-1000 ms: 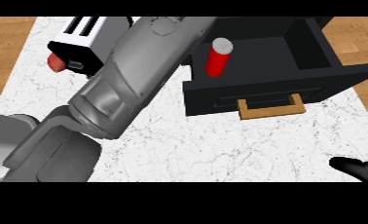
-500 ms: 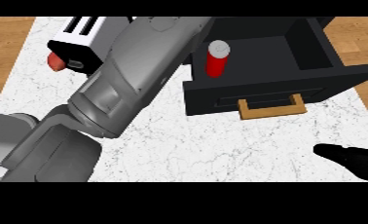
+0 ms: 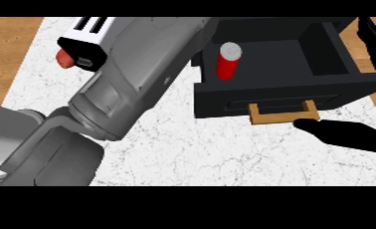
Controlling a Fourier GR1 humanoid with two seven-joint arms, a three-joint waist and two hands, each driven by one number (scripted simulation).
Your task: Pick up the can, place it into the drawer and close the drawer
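The red can [image 3: 228,66] with a silver top stands upright inside the open black drawer [image 3: 294,98], near its left wall. My left forearm [image 3: 140,78] crosses the view from the lower left up to the drawer's left edge; its hand is hidden where the arm meets the dark drawer. My right hand [image 3: 339,134] comes in from the right edge, open with the thumb pointing left and the fingers pointing up. It is just below and to the right of the drawer's wooden handle [image 3: 283,114], apart from the can.
A white and black appliance [image 3: 82,41] with a red round object behind it stands at the back left, partly behind my left forearm. The white marble counter [image 3: 213,153] ends in wooden strips at the left [image 3: 16,54] and right edges.
My right hand has moved up and left from the lower right corner toward the drawer's handle. The can still stands upright. The left arm has barely moved.
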